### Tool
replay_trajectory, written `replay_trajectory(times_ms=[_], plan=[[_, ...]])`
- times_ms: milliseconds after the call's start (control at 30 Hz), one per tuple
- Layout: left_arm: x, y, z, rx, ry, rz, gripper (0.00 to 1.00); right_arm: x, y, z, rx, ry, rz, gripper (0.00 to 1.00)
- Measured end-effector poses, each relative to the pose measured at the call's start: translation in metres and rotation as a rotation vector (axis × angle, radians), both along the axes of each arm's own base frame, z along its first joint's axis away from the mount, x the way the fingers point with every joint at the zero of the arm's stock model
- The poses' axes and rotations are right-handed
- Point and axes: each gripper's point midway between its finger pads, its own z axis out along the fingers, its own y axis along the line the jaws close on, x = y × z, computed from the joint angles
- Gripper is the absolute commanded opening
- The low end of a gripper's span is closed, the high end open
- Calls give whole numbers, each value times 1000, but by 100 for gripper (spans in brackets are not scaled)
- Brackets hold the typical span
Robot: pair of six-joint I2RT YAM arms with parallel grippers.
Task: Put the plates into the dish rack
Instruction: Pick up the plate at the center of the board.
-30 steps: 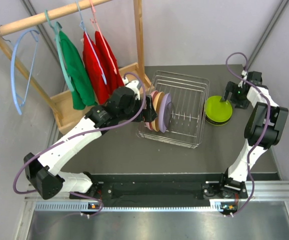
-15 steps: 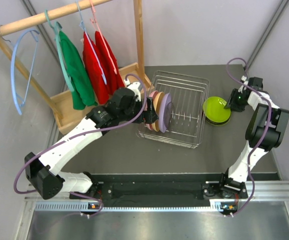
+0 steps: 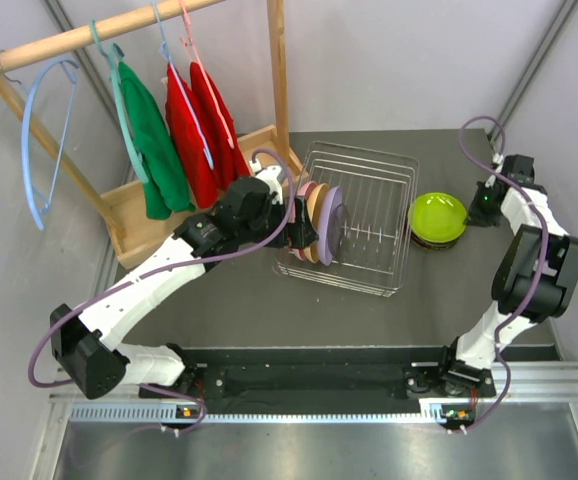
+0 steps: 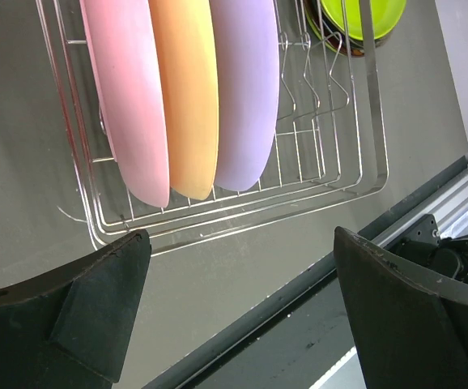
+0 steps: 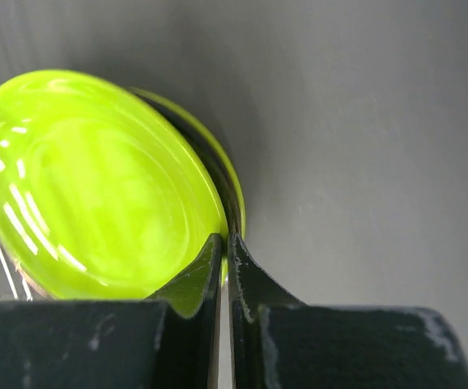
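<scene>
The silver wire dish rack [image 3: 393, 196] stands mid-table. A pink plate [image 4: 129, 105], an orange plate [image 4: 187, 97] and a lavender plate [image 4: 246, 89] stand on edge at its left end. My left gripper [image 4: 238, 308] hovers open and empty just in front of them. To the right of the rack lies a stack with a lime green plate [image 3: 436, 215] on top and a dark plate [image 5: 218, 166] beneath. My right gripper [image 5: 224, 251] is shut on the right rim of the top lime green plate [image 5: 96, 178], which tilts up off the stack.
A wooden clothes stand [image 3: 129, 215] with hangers and green and red garments fills the back left, close to my left arm. Grey walls enclose the table at the back and right. A black rail [image 3: 319, 375] runs along the near edge.
My right gripper moved out to the lime green plate's right edge and closed on its rim. The left arm and the racked plates stayed as they were.
</scene>
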Motion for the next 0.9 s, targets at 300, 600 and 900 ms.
replay_trajectory(times_ms=[300,600,900], plan=[[-2,-1,-1,-7,3,-9,99,-27,-3,31,-52,-11,-65,0],[-8,3,-4,-14,8,-7,99,-61,3,-2,-17,112,-165,17],[-8,3,-3,-21,11,-3,99,-61,9,-6,22,109,-198,41]])
